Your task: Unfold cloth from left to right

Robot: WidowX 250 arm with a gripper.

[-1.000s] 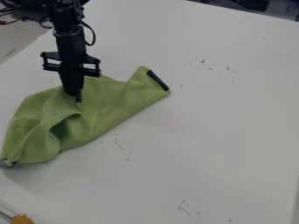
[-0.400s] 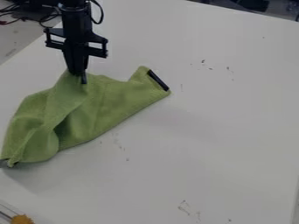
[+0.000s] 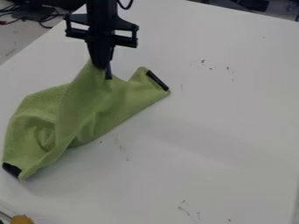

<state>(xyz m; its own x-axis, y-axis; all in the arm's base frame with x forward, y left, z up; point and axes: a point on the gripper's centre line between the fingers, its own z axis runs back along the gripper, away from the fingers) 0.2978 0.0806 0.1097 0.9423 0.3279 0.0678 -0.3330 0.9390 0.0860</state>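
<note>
Pinching a raised fold of soft green fabric, a black two-finger robot gripper [image 3: 105, 72] hangs over the upper left part of a smooth white table [image 3: 222, 113], its jaws drawn narrow on the cloth [image 3: 123, 103]. The green cloth lies across the left half of the view, peaked where it meets the gripper and sloping down toward the lower left in loose, rumpled folds. A black strip [image 3: 158, 80] edges its right-hand corner, just beside the gripper's side of the peak; a black patch [image 3: 12, 170] marks the opposite corner at lower left — near the table's edge. Small dark scuffs [image 3: 203, 62] dot the white surface to the right. An orange object [image 3: 22, 219] sits at the bottom left, and dark cables [image 3: 46, 19] trail at the upper left — beyond the tabletop.
</note>
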